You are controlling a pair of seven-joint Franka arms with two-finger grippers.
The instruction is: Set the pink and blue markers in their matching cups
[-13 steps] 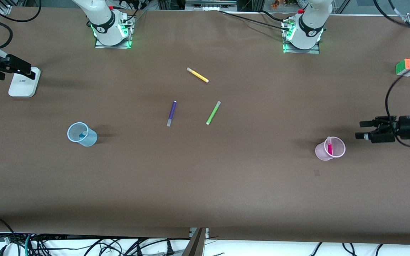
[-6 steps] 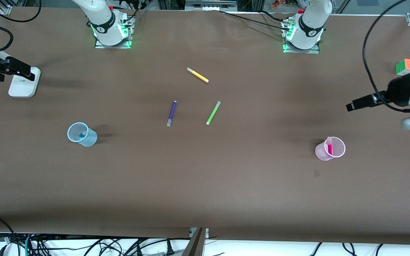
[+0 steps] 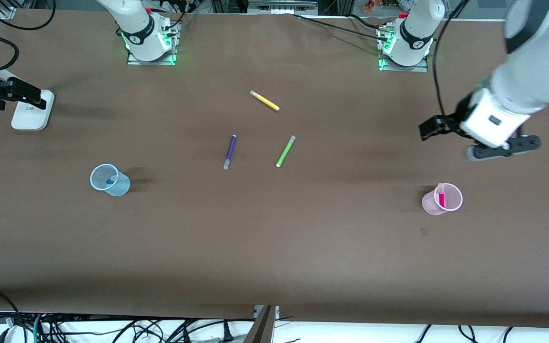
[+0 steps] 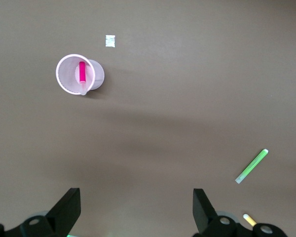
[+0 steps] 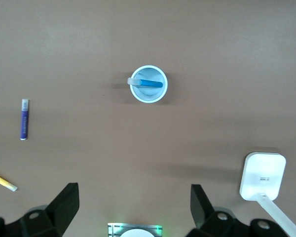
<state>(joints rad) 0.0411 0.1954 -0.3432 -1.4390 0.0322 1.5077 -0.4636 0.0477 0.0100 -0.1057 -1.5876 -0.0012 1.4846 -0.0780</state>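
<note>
A purple pen (image 3: 229, 151), a green pen (image 3: 285, 151) and a yellow pen (image 3: 264, 100) lie mid-tabletop. The pink marker (image 3: 441, 196) stands in the pink cup (image 3: 442, 199), under the left claw (image 3: 446, 127), which has swung in from the edge, open and empty. The blue marker (image 3: 111, 180) sits in the blue cup (image 3: 109, 180). The right claw (image 3: 24, 93) waits, open and empty, over a white box (image 3: 31, 111).

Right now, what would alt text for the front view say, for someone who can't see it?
Brown table: a pink marker in a pink cup, a blue marker in a blue cup. Purple, green and yellow pens lie between. Both tools are empty, left above the pink cup.
</note>
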